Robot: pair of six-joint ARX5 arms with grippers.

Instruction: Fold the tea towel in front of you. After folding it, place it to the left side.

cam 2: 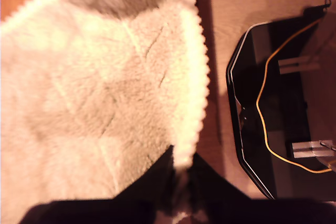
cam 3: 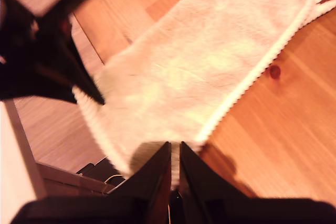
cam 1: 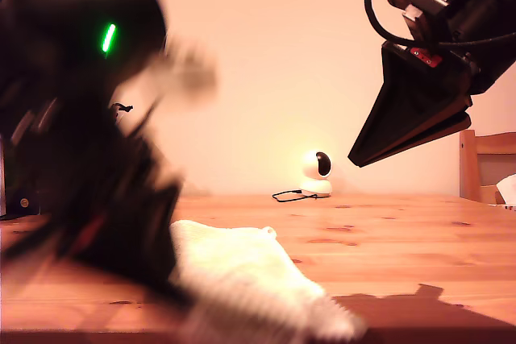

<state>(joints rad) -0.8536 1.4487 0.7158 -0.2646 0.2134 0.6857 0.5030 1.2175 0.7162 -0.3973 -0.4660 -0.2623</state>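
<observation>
The fluffy cream tea towel [cam 1: 254, 275] with its corded hem lies only partly on the wooden table [cam 1: 403, 239], its near end held up past the front edge. My first end effector [cam 2: 181, 174] is clamped on its hem. My second end effector [cam 3: 175, 156], fingers together, hangs raised above the towel's edge.

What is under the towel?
The towel lies partly on the wooden table; bare wood shows around it. My first gripper pinches its hem. Whatever the cloth covers cannot be seen.
</observation>
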